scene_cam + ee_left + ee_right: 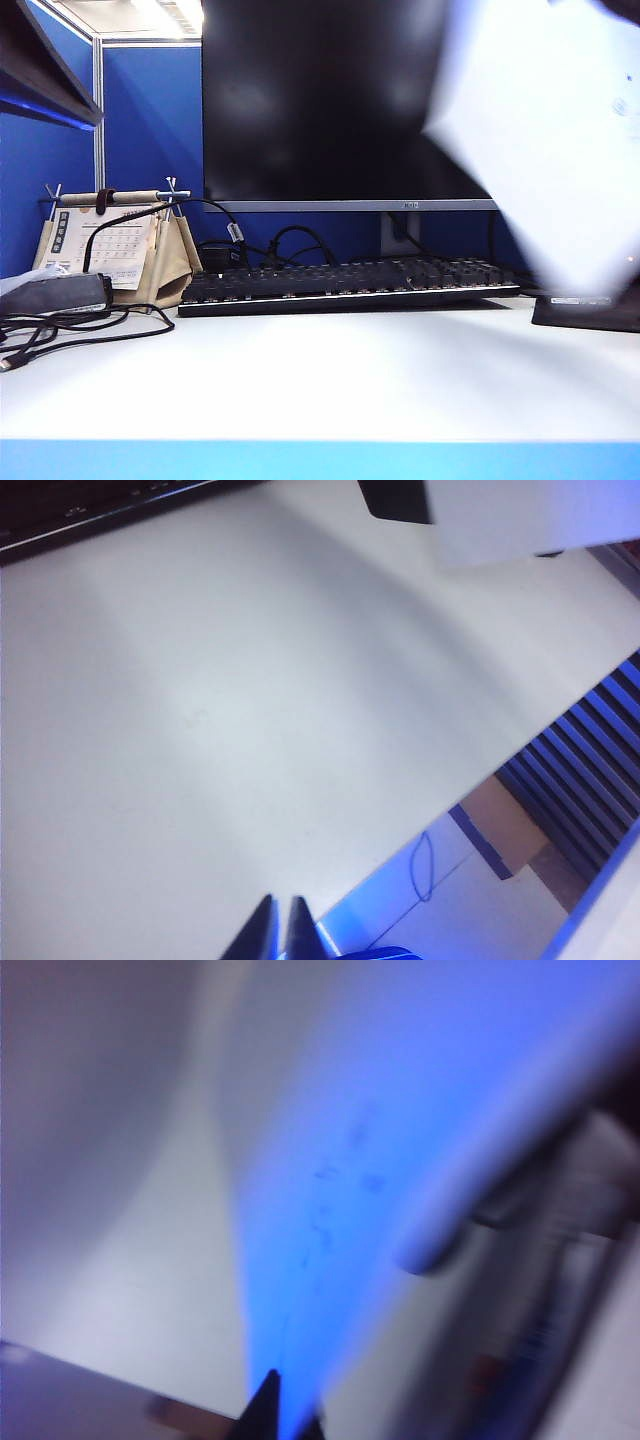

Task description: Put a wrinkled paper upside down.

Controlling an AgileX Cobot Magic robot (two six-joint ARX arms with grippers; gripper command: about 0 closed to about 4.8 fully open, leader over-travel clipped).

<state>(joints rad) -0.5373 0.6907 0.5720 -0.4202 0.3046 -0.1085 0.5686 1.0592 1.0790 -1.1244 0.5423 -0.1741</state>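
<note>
You can read almost no writing here: the desk calendar (105,240) at the left shows a printed grid too small to make out, the monitor (330,100) has a tiny badge on its lower bezel that stays illegible, and faint marks on the wrinkled paper (555,130) in the right wrist view are blurred. That paper hangs in the air at the right of the exterior view, covering part of the monitor. Your right gripper (285,1410) is clamped on the paper's edge, fingers together. Your left gripper (278,930) hovers over the bare white table (220,730), its fingertips pressed together on nothing. Loose black cables (70,325) lie at the left.
</note>
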